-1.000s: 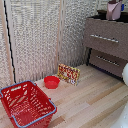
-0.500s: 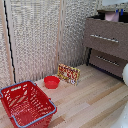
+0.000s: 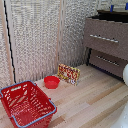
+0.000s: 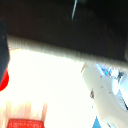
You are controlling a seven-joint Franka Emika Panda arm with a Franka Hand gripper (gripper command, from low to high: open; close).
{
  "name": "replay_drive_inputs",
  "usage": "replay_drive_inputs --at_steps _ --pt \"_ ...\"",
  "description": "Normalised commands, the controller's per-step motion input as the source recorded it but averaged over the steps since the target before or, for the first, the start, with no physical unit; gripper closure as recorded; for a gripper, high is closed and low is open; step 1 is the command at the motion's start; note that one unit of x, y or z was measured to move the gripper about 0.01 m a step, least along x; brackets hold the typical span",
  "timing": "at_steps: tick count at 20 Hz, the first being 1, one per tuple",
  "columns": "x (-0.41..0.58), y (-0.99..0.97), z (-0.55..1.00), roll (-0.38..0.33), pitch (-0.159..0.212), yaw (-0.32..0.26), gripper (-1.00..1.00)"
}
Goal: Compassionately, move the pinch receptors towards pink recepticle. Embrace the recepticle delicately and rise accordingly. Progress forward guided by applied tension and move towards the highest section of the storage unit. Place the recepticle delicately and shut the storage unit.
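I cannot read any text, number or brand in these pictures. The only thing with print on it is the small flat box (image 3: 68, 74) that stands on the wooden floor against the wall, just beside the red bowl (image 3: 51, 82). Its face shows a red and yellow pattern, but it is too small and blurred for me to see any letters. In the wrist view I see no writing.

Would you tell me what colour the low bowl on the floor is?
The bowl is red, clearest in the exterior view.
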Motion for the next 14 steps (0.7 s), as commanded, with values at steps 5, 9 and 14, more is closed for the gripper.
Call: replay_drive_inputs --at_steps 5,9,14 --pt "-0.117 0.37 0.19 -0.131 0.079 0.135 -1.00" --pt "-0.129 0.03 0.04 -0.233 0.018 0.213 -1.00" --pt "-0.055 -0.07 -0.07 -0.240 0.000 0.283 -1.00"
